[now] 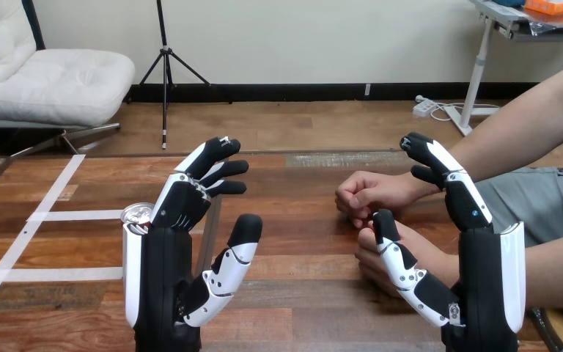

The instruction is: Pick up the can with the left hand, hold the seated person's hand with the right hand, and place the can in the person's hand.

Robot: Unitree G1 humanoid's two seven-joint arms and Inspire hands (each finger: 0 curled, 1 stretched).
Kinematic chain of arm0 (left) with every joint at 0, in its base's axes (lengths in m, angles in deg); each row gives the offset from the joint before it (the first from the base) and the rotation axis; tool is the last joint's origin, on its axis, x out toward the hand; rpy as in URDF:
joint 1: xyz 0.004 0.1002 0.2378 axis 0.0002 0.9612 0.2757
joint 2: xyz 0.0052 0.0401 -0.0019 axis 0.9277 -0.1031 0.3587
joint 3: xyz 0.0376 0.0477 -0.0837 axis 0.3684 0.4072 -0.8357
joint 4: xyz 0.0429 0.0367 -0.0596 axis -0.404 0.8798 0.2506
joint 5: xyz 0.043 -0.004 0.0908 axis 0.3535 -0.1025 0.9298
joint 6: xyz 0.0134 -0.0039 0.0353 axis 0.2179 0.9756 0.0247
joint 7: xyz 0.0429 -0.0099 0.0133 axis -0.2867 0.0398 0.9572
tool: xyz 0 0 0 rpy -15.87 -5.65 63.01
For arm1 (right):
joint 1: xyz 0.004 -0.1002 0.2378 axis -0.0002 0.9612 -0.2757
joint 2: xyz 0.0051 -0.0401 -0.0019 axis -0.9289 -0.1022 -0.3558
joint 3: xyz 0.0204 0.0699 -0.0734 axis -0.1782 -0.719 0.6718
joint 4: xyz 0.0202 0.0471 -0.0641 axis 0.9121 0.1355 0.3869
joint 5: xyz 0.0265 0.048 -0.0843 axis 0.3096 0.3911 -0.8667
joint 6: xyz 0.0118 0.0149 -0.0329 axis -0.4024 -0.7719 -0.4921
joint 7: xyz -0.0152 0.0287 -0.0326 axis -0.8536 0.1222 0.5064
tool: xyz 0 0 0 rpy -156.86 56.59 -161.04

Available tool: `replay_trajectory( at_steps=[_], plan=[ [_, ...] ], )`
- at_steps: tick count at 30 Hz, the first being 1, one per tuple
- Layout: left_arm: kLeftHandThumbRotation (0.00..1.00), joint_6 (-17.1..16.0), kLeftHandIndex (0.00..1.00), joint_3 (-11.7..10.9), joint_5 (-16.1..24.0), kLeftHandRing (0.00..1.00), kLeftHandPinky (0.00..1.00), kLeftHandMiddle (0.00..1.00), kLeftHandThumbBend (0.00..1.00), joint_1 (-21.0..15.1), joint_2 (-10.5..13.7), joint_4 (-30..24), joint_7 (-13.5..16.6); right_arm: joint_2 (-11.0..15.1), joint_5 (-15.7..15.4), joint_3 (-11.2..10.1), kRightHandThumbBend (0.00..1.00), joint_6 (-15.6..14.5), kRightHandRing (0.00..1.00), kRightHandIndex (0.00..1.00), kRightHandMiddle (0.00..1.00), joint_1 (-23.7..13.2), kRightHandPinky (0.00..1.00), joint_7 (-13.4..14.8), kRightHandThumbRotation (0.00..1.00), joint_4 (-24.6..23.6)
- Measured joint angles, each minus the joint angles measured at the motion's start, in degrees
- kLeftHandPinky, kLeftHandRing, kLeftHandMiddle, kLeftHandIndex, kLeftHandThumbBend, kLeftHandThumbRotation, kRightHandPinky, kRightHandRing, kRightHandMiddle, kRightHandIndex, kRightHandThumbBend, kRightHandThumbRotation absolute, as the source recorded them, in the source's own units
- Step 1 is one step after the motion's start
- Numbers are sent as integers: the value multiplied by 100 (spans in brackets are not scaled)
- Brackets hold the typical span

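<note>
- Can (136,215): you find it on the tabletop (308,293), just behind the left robot hand (163,275), whose fingers are released.
- Right robot hand (484,282): released, beside the person's 2 hands (370,192).

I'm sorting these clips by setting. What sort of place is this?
Probably a test bench for robot-to-person handovers: a wooden table marked with white tape strips, a can standing by the robot's left hand, and a seated person's hands resting near its right hand.
</note>
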Motion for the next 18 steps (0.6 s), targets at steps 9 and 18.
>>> replay_trajectory(
  at_steps=[9, 18],
  plan=[
    [52, 0, 79, -4, 7, 72, 62, 79, 50, 0, 0, 1, 3, -2, 0, -4, 32, 0, 83, 80, 85, -1, 76, -1, 17, 0],
    [49, 0, 77, -113, 127, 73, 63, 79, 49, -6, 0, 0, 104, -6, -4, -6, 32, -1, 83, 80, 86, -7, 76, -1, 17, 0]
  ],
)
